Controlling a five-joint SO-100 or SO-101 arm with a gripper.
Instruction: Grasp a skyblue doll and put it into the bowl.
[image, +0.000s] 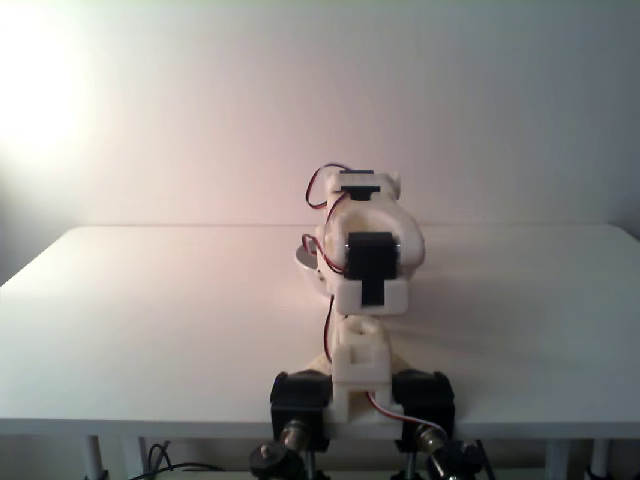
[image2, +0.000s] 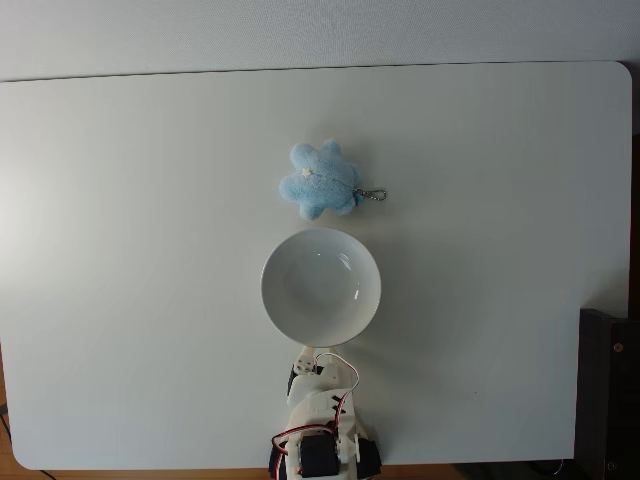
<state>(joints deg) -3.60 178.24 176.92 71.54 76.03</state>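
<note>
From above, going left to right: the left half of the white table (image2: 130, 250) is bare, and everything sits w/in a narrow column near the centre. The skyblue doll (image2: 319, 180) lies flat at 12 o'clock from the bowl (image2: 321, 287), just beyond its far rim w/ a slim gap, not touching. It's a fluffy, lobed, star-ish plush w/ a small metal keychain (image2: 374, 195) sticking out at its 3 o'clock side. The bowl is plain white, empty, upright. The arm (image2: 322, 425) sits folded at 6 o'clock from the bowl, close to the near table edge. The tool (image2: 303, 372) pokes toward the bowl's near rim; it holds nothing, but how far it's parted I can't tell, too small and blurred. At the far right edge a dark piece of furniture (image2: 608, 400) stands beside the table.

In the front-on fixed view the arm (image: 365, 290) blocks the middle; only a sliver of the bowl's rim (image: 304, 254) peeks out at its 9 o'clock side.

Handling, as a guess: the doll looks v. light and soft, so it'll squash under the pinch rather than slip, and nothing fragile about it. Best hold is prob. across the plump middle or over one fat lobe, coming straight down. Avoid the chain, thin and likely to slide. The bowl looks smooth and light, so a bump from the arm reaching over it could shove it.
</note>
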